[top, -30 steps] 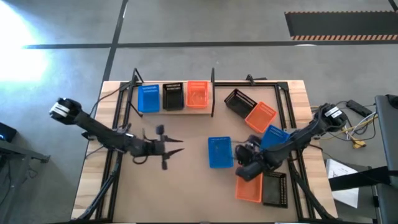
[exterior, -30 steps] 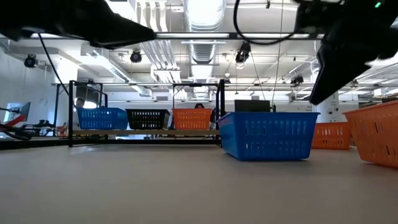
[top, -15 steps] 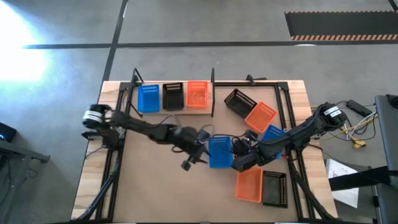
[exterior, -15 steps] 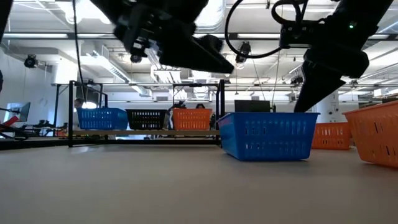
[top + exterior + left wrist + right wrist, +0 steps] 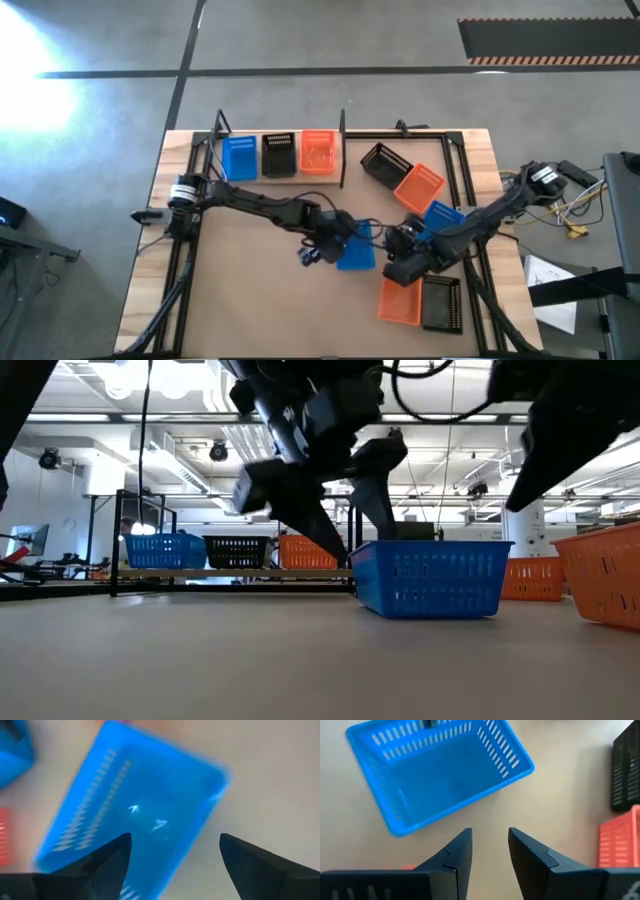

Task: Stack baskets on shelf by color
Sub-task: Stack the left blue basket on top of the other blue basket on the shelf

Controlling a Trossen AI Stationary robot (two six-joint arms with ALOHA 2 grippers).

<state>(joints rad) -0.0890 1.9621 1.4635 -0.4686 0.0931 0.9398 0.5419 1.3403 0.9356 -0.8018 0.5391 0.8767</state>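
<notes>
Jaws of the left gripper [image 5: 335, 243] spread wide over a blue perforated plastic basket [image 5: 355, 250] on the brown tabletop [image 5: 260, 300]; right gripper [image 5: 393, 268] just beside it, jaws narrowly apart.

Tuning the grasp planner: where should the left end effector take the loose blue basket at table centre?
Grip the rim of one long wall of the blue basket, coming straight down. It sits upright, mouth open, so one finger can go inside and one outside. The left end effector hovers open above it, while the right end effector is beside it.
</notes>
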